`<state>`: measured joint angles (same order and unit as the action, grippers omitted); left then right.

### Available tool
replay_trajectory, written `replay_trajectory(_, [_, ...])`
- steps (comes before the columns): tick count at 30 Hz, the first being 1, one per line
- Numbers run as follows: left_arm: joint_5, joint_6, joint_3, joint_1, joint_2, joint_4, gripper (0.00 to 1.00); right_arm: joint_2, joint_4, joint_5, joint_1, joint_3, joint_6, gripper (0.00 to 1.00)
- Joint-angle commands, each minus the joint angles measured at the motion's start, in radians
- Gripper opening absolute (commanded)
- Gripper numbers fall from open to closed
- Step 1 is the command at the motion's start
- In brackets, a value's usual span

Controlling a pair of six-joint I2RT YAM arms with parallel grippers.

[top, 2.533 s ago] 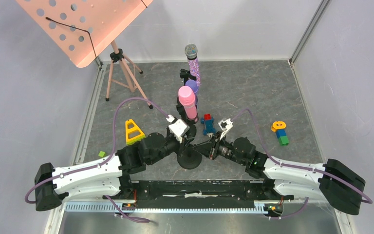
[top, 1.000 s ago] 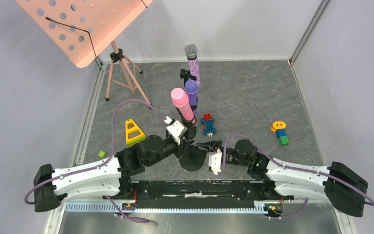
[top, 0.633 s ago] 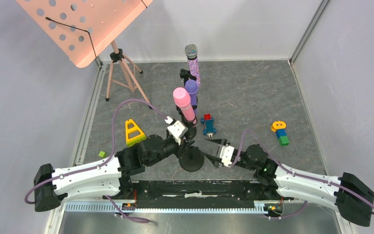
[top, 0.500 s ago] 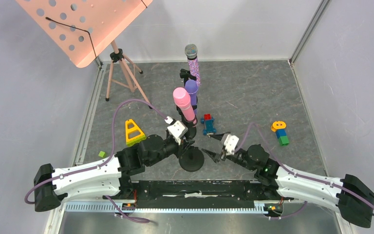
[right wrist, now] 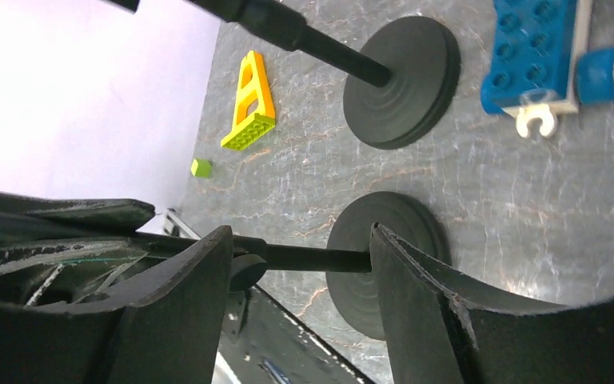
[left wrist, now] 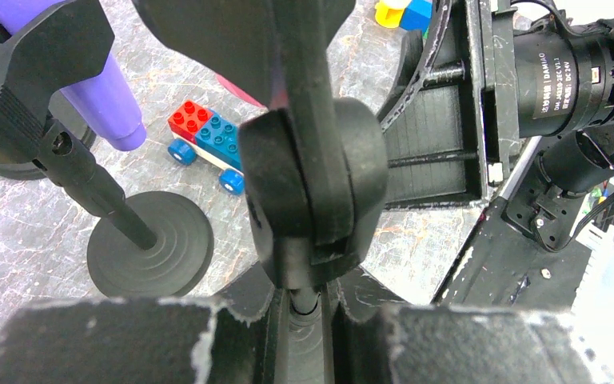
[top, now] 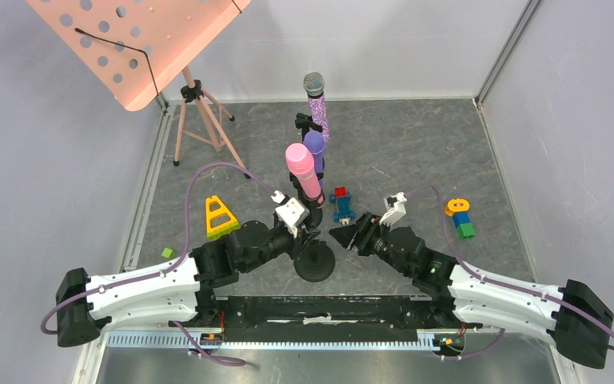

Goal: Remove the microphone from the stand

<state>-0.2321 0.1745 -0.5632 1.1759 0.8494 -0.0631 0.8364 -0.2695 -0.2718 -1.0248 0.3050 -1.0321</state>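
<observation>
While pink microphone stands near upright, head uppermost, left gripper reaches low, clamped on stand pole; right gripper beside it, jaws apart.

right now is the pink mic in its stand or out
In the stand: the pink microphone sits nearly upright atop the near stand, its lower end seated in it.

Illumination was bright, even and diffuse from above, and shadows on the table were faint and soft-edged. In both wrist views the near fingers were out of focus, and the wall was washed out pale.
</observation>
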Motion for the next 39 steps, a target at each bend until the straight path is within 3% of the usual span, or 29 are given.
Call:
replay_trajectory(1, [0.038,0.046,-0.051,0.008,0.009,-0.101,0.02,-0.09,0.038,-0.12,0.003,-0.057,-0.281,0.69])
replay_trajectory(6, [0.043,0.046,-0.051,0.008,0.022,-0.106,0.02,-0.181,0.12,-0.226,0.003,-0.074,-0.332,0.69])
replay_trajectory(11, [0.031,0.042,-0.035,0.007,-0.004,-0.097,0.02,-0.176,0.222,-0.2,0.003,-0.031,-0.407,0.7])
replay_trajectory(28, [0.04,0.059,-0.031,0.008,0.01,-0.11,0.02,-0.131,0.224,-0.079,0.004,-0.001,-0.497,0.68])
replay_trajectory(39, [0.047,0.078,-0.011,0.008,-0.013,-0.16,0.02,-0.064,0.117,0.053,0.003,0.008,-0.568,0.65])
